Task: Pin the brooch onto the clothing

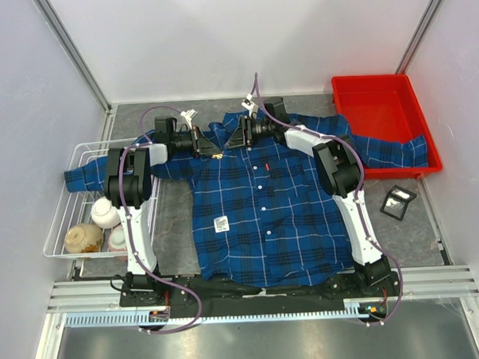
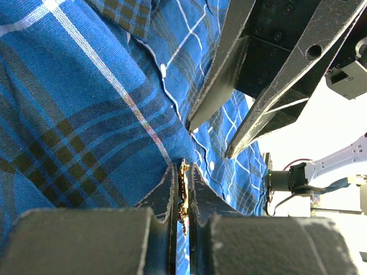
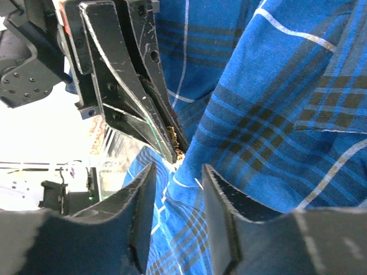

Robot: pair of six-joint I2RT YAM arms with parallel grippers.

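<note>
The blue-and-black plaid shirt (image 1: pixel 261 210) lies flat on the table, collar at the far side. My left gripper (image 1: pixel 217 151) is shut on the gold brooch (image 2: pixel 184 192), held edge-on between its fingers at the shirt's collar area. The brooch also shows in the right wrist view (image 3: pixel 176 142), between the left fingers, against the fabric (image 3: pixel 275 114). My right gripper (image 1: pixel 231 142) is open, facing the left one from the right, its fingers (image 3: pixel 215 189) spread just short of the left fingertips over the shirt (image 2: pixel 86 114).
A red tray (image 1: pixel 383 109) stands at the far right with a sleeve draped over its rim. A white wire basket (image 1: pixel 73 187) with bowls stands at the left. A small black square object (image 1: pixel 399 202) lies right of the shirt. A white label (image 1: pixel 221 223) sits on the shirt front.
</note>
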